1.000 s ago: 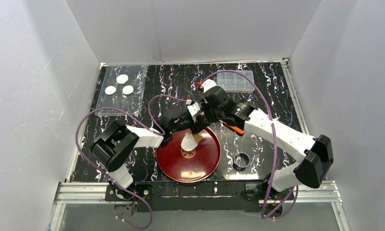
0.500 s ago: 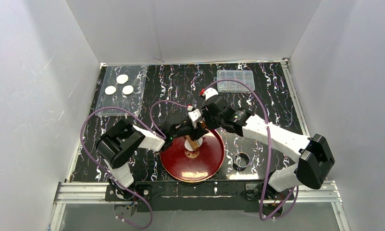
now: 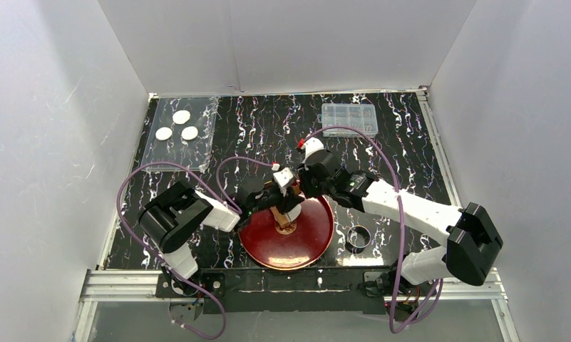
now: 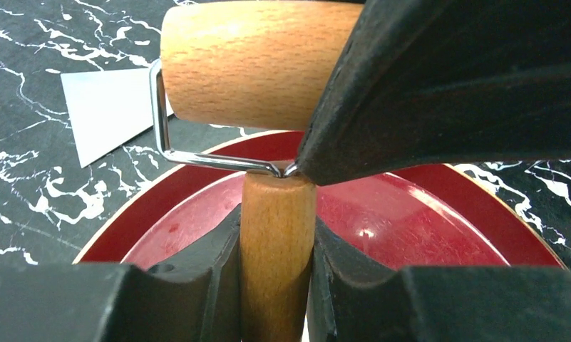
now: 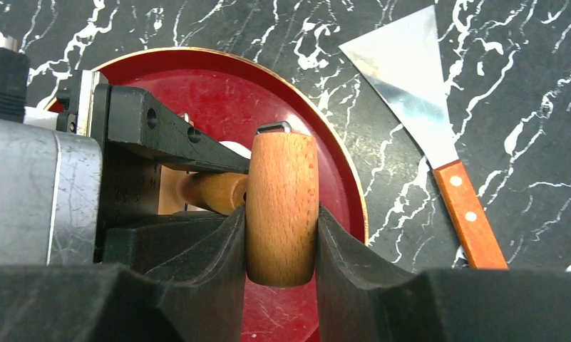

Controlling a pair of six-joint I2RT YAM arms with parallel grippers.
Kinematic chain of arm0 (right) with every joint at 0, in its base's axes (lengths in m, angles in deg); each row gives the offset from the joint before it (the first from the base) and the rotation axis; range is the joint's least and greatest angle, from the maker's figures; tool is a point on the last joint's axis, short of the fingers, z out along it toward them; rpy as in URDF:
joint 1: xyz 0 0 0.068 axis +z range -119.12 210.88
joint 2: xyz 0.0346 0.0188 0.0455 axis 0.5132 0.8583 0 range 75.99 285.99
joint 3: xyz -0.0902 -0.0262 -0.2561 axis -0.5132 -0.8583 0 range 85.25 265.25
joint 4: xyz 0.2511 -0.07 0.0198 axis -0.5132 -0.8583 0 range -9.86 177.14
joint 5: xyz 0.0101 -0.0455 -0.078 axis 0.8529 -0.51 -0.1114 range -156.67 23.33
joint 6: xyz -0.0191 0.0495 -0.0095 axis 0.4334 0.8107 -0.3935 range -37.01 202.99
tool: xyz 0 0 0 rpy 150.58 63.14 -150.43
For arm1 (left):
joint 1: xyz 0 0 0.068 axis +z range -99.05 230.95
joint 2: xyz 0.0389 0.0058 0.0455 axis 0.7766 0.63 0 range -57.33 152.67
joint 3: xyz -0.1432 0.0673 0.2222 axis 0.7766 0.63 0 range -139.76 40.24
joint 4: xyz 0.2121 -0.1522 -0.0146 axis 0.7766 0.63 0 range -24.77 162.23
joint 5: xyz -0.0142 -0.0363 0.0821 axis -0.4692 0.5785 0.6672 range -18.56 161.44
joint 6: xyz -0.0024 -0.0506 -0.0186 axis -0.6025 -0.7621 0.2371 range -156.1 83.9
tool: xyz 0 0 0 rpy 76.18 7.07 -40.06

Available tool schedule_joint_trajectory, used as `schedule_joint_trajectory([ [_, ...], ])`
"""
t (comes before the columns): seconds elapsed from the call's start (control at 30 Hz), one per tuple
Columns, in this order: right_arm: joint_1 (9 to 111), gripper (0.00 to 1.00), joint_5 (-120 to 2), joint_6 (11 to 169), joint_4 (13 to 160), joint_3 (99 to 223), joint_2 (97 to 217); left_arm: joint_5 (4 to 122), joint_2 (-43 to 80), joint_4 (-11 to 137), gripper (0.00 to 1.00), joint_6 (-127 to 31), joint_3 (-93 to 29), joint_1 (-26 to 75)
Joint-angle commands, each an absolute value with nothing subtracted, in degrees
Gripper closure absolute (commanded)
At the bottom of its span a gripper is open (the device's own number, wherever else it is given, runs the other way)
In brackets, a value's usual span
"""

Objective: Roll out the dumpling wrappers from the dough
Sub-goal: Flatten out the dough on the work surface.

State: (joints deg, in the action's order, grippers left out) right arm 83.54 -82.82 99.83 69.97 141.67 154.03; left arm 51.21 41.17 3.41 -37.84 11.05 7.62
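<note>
- The left gripper [image 4: 276,229] is clamping the wooden handle [image 4: 276,285] of a small rolling pin, with both black fingers pressing against its sides.
- The right gripper [image 5: 282,222] is squeezing the pin's wooden roller [image 5: 282,192] between its fingers, so both tools are closed on the same rolling pin.
- A bent metal wire [image 4: 161,107] is joining the handle to the roller.
- In the top view the two grippers are meeting over the far half of the red plate [image 3: 304,246], near the front edge of the black marbled table [image 3: 261,121].
- The dough [image 3: 291,212] is lying on the plate right under the rolling pin and is showing only as a small white patch, so its outline cannot be made out.
- Three dumpling wrappers [image 3: 182,116] are resting on a clear tray [image 3: 200,153] at the far left corner, well apart from the plate. They are looking flat, round, white and alike, and are sitting close together without overlapping.
- A scraper [image 5: 410,78] with a metal blade and a reddish wooden handle is lying on the table just beside the plate.
- A metal ring [image 3: 358,236] is sitting on the table just right of the plate.
- A clear plastic box [image 3: 349,119] is standing at the far right of the table.
</note>
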Motion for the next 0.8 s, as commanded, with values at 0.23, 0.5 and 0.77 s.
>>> schedule_joint_trajectory([
  [0.23,90.2,0.99,-67.7,101.0,65.5,140.1,155.4,61.6,38.9,14.1,1.0,-40.8,17.4,8.3],
  [0.5,90.0,0.99,-69.4,98.0,65.3,147.5,155.4,61.5,29.8,19.0,1.0,-34.3,16.9,8.5],
  [0.77,86.7,0.99,-70.4,91.7,58.0,158.0,153.5,54.3,26.4,22.2,1.0,-34.5,6.5,8.8],
])
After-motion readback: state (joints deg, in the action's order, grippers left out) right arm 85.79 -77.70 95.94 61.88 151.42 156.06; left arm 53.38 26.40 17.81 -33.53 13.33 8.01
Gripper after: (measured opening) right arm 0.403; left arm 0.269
